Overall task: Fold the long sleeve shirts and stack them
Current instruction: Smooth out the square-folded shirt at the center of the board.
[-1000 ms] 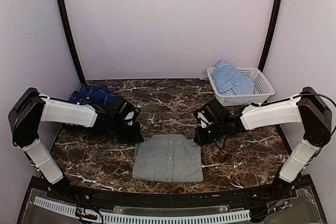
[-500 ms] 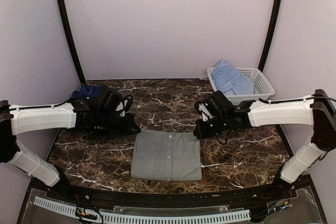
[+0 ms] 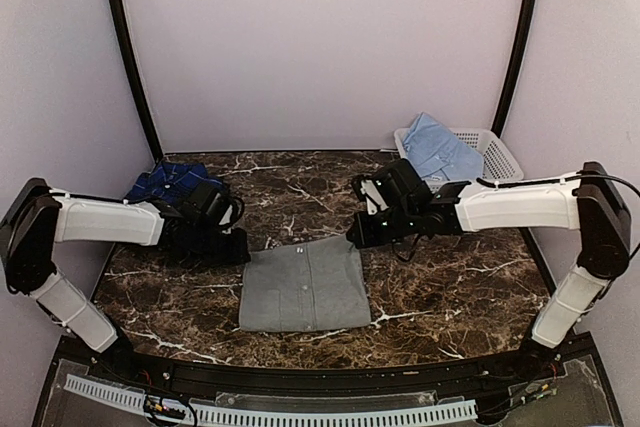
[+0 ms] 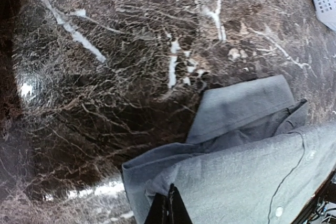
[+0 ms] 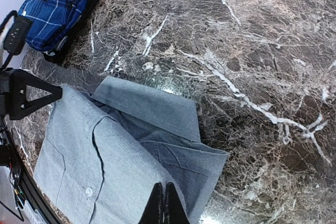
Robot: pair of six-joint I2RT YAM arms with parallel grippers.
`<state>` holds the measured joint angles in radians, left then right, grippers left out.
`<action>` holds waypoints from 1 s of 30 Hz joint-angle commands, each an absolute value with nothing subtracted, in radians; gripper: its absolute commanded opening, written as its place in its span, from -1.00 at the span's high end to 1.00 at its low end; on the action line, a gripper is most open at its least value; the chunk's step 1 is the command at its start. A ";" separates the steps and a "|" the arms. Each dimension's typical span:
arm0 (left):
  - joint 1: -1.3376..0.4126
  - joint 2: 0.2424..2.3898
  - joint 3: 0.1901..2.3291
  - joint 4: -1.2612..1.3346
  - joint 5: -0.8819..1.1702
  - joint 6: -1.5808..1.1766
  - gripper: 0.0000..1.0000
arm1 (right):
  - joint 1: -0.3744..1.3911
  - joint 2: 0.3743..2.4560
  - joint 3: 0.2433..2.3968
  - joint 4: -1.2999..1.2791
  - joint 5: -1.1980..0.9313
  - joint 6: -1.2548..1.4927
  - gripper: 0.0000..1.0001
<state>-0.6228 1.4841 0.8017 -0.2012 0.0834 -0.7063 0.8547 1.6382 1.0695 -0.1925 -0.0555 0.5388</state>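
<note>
We see a folded, collared, button-up cloth grey shirt point(image 3: 305, 285) lying button side up on the near middle of the dark brown, white-veined marble table point(image 3: 300, 187), with its collar toward the far edge. The left gripper point(image 3: 243, 249) rests at the garment's far left corner and the right gripper point(image 3: 355, 237) at its far right corner. In the left wrist view the black fingers point(image 4: 159, 212) are pressed together, their tips pinching the grey cloth at a corner of the folded-up hem. In the right wrist view the fingers point(image 5: 156, 204) likewise meet on the cloth at the hem's opposite corner. Each pincer is thus clamped on the grey shirt. A crumpled navy blue plaid shirt point(image 3: 160, 182) lies at the far left of the table, behind the left arm and well apart from the grey one. A light blue shirt point(image 3: 435, 152) is heaped in the white plastic lattice basket point(image 3: 497, 157) at the far right corner, draping over the left part of its rim.
</note>
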 commanded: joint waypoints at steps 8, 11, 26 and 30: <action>-0.589 1.688 0.818 -0.122 0.052 -0.649 1.00 | 0.814 1.775 1.195 -0.101 -0.092 0.565 1.00; -0.588 1.700 0.816 -0.113 0.066 -0.637 1.00 | 0.766 1.822 1.208 -0.098 -0.091 0.575 1.00; -0.566 1.657 0.818 -0.124 0.070 -0.595 1.00 | 0.661 2.048 1.308 -0.135 -0.093 0.535 1.00; -0.565 1.602 0.842 -0.149 0.045 -0.583 1.00 | 0.661 2.035 1.298 -0.142 -0.087 0.534 1.00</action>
